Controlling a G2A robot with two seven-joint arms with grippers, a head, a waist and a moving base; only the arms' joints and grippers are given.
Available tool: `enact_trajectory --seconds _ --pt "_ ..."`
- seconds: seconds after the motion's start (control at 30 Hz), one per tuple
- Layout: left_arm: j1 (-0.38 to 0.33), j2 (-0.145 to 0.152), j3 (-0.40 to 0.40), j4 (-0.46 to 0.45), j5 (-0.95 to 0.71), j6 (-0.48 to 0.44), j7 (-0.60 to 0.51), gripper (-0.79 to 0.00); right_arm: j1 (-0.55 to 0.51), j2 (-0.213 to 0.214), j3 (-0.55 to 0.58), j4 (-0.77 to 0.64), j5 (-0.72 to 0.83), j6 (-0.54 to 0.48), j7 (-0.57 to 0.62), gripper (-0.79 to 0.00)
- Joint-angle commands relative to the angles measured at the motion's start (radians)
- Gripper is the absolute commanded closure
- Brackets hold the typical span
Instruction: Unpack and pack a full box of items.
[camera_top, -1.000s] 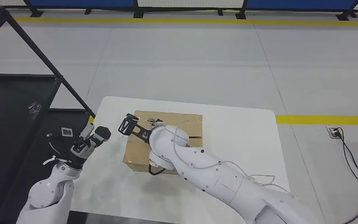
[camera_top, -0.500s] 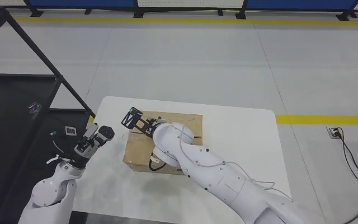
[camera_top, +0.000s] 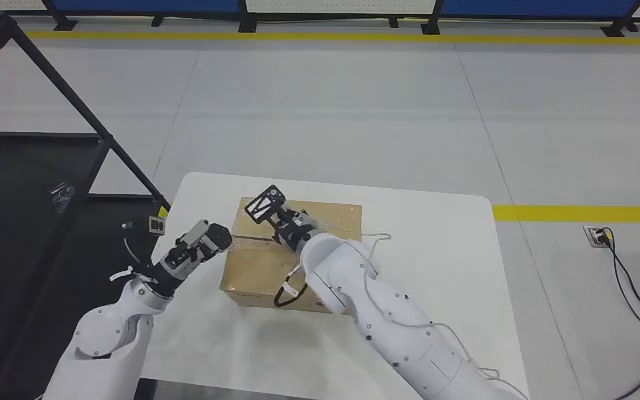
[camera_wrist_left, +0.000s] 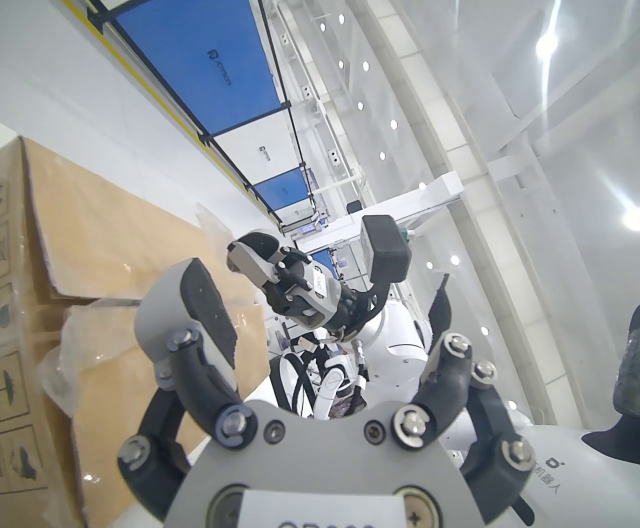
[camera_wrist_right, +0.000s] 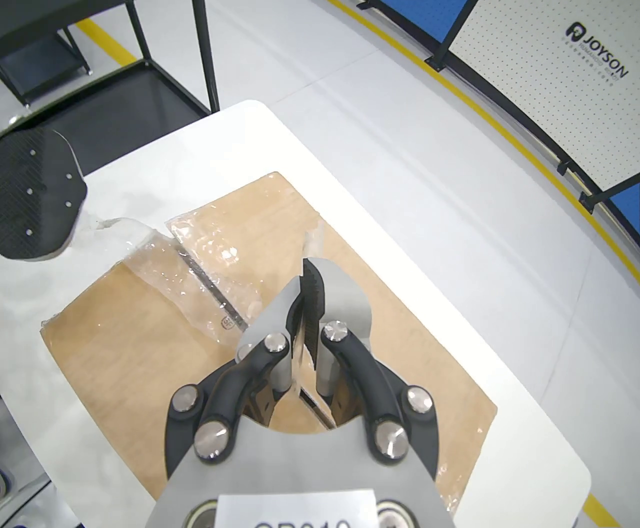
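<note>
A brown cardboard box (camera_top: 250, 272) sits on the white table (camera_top: 430, 250). Its top seam carries crumpled clear tape (camera_wrist_right: 200, 270), partly lifted off. My right gripper (camera_wrist_right: 305, 280) hangs over the box top (camera_wrist_right: 150, 325), shut on a thin strip of that tape, which sticks up past its fingertips. From above, the right gripper (camera_top: 268, 206) is over the box's far left part. My left gripper (camera_wrist_left: 325, 340) is open and holds nothing. It sits at the box's left side (camera_wrist_left: 100, 240), and from above the left gripper (camera_top: 207, 240) is level with the box's far half.
A black metal rack (camera_top: 50, 190) stands left of the table. The table's right half (camera_top: 430, 290) is bare white surface. A yellow floor line (camera_top: 560, 212) runs beyond the table's right edge.
My right gripper has moved rightward from the box's left edge to over its top. My left gripper has come in closer to the box's left side.
</note>
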Motion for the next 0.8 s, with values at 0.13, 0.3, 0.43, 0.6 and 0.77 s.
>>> enact_trajectory --seconds 0.13,0.3,0.43,0.6,0.77 --pt "-0.057 -0.009 0.072 0.051 0.026 0.027 -0.008 -0.785 -0.13 0.023 0.094 -0.083 0.019 0.004 -0.116 0.0" --pt "-0.101 -0.019 0.125 0.098 0.039 0.034 -0.007 -0.785 -0.209 0.032 0.144 -0.111 0.043 0.009 -0.211 0.0" --pt "-0.126 -0.026 0.157 0.125 0.047 0.031 0.005 -0.785 -0.257 0.038 0.179 -0.122 0.071 -0.011 -0.292 0.0" --pt "-0.15 -0.033 0.185 0.15 0.051 0.026 0.018 -0.785 -0.3 0.043 0.208 -0.132 0.088 -0.043 -0.37 0.0" --pt "-0.168 -0.038 0.206 0.175 0.07 0.024 0.034 -0.785 -0.337 0.047 0.228 -0.145 0.107 -0.061 -0.421 0.0"
